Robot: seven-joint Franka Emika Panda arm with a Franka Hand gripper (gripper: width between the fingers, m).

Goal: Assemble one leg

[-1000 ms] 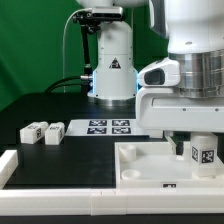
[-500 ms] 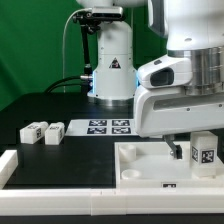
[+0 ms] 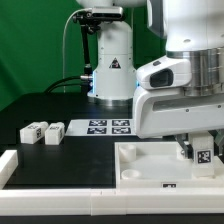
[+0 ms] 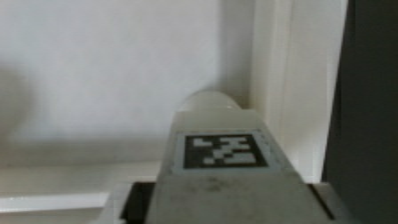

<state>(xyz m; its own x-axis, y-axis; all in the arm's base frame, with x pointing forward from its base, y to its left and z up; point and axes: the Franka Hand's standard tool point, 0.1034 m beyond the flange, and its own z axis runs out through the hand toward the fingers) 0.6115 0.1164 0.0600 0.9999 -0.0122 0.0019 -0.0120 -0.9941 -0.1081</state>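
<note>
My gripper (image 3: 199, 141) is shut on a leg (image 3: 203, 153), a small white block with a black-and-white tag. It holds the leg upright low over the right near corner of the large white panel (image 3: 138, 162). In the wrist view the leg (image 4: 221, 122) fills the middle, clamped in my gripper (image 4: 228, 196) between two dark fingers (image 4: 153, 200), with the panel (image 4: 107, 90) right beneath it. Whether the leg's tip touches the panel is hidden. Two more legs (image 3: 33, 131) (image 3: 53, 130) lie on the black table at the exterior view's left.
The marker board (image 3: 108, 126) lies flat behind the panel, in front of the arm's base (image 3: 112, 75). A white raised rail (image 3: 60, 178) runs along the front and turns up at the exterior view's left.
My gripper has come down and closed on the leg, which still sits at the same height against the panel's corner. The two loose legs have not moved.
</note>
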